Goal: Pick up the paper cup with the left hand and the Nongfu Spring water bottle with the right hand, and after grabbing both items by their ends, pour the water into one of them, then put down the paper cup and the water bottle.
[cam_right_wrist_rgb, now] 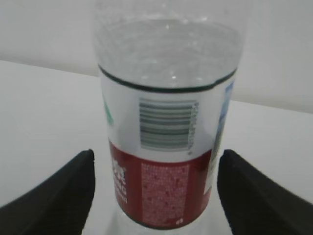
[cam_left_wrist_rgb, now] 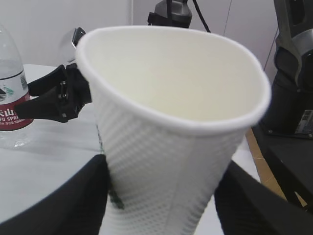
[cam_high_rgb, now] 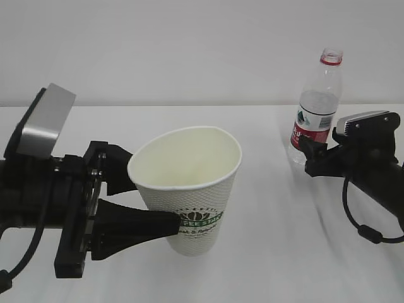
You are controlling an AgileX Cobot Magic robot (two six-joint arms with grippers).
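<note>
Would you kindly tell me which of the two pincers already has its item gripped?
The left pincer: its fingers press the tilted paper cup. The right pincer only straddles the water bottle, with gaps on both sides.

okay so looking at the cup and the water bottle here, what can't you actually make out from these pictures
- How far the paper cup is off the table: no view shows the gap clearly.
- Cup logo lettering: exterior view, partly behind the left hand jaw.
- Water level in the Nongfu Spring water bottle: too small in the exterior view, unclear in the right wrist view.
</note>
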